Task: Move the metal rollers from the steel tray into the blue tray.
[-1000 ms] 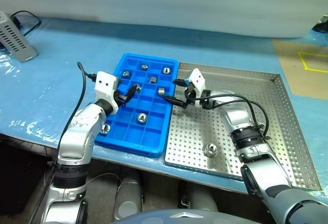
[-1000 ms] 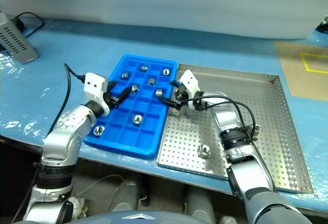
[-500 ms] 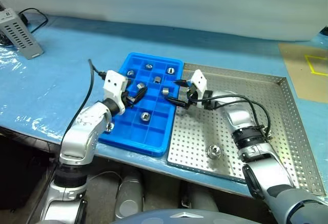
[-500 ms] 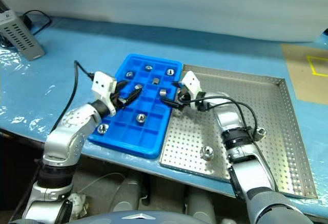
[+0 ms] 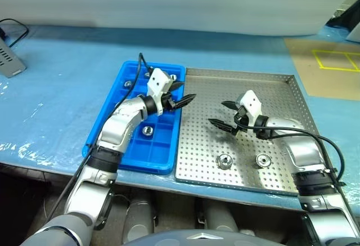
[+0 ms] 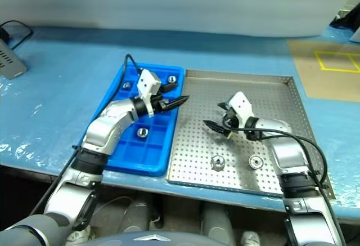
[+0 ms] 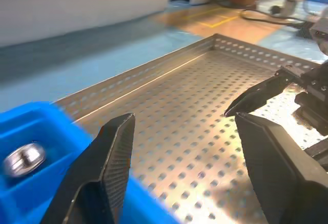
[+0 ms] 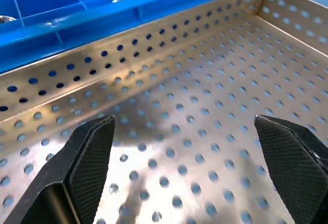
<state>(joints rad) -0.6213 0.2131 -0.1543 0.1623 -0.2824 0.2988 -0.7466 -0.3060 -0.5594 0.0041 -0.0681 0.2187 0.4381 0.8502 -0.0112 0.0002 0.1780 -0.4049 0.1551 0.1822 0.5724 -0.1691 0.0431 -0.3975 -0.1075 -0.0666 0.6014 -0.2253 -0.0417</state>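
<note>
The steel tray (image 5: pixel 270 97) lies right of the blue tray (image 5: pixel 132 156), edge to edge. Two metal rollers (image 5: pixel 224 160) (image 5: pixel 262 160) rest on the steel tray's perforated floor near its front. Other rollers (image 5: pixel 148 130) sit in the blue tray's compartments, one of them (image 7: pixel 23 158) seen beside my left finger. My left gripper (image 5: pixel 183 98) is open and empty, level, reaching across the seam between the trays. My right gripper (image 5: pixel 219 113) hangs open and empty over the middle of the steel tray, behind the two rollers, its tips (image 7: pixel 256 93) facing the left gripper.
A grey box (image 5: pixel 8 63) with a cable sits at the far left of the blue-covered table. A brown surface with yellow tape marks (image 5: pixel 332 60) lies to the far right. The steel tray has a low perforated rim (image 8: pixel 128 65).
The view has shifted. My left gripper swung right from over the blue tray to the seam. My right gripper drew back from the blue tray's edge to the middle of the steel tray.
</note>
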